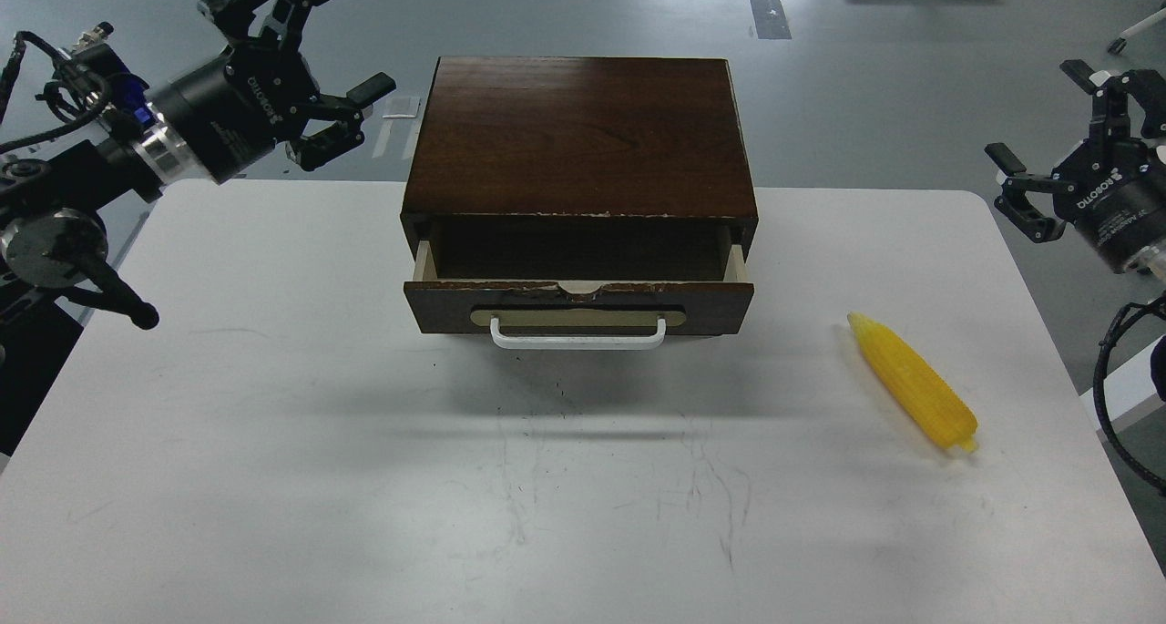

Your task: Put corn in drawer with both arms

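Our left arm comes in from the upper left edge, its thick black links low at the border and its silver wrist ring turned toward the far side of the white rectangular table [273,405]. Our left gripper [314,55], a black two-fingered claw, hangs above the table's far left corner with its fingers spread wide and nothing between them; it is released and empty. Both fingers point right and slightly up.

Just to the right of that claw, and a little nearer to us, stands the dark brown wooden box-like cabinet [580,132]. Its dark brown wooden drawer [579,303] is pulled partly out toward us, showing pale inner sides and a shadowed interior. A white bar handle [577,335] on a beige oblong plate sits on the drawer front, well apart from both claws.

Our right arm enters from the right edge, with a black cable looping below it. Our right gripper [1057,141] is held off the table's far right corner, fingers splayed and pointing up and left; it too is released and holds nothing.

The bright yellow ribbed plastic corn cob [914,383] lies flat on the table below and to the left of the right claw, nearer to us, well apart from it. It lies at a slant, its tapered tip pointing toward the drawer, which is off to its left.
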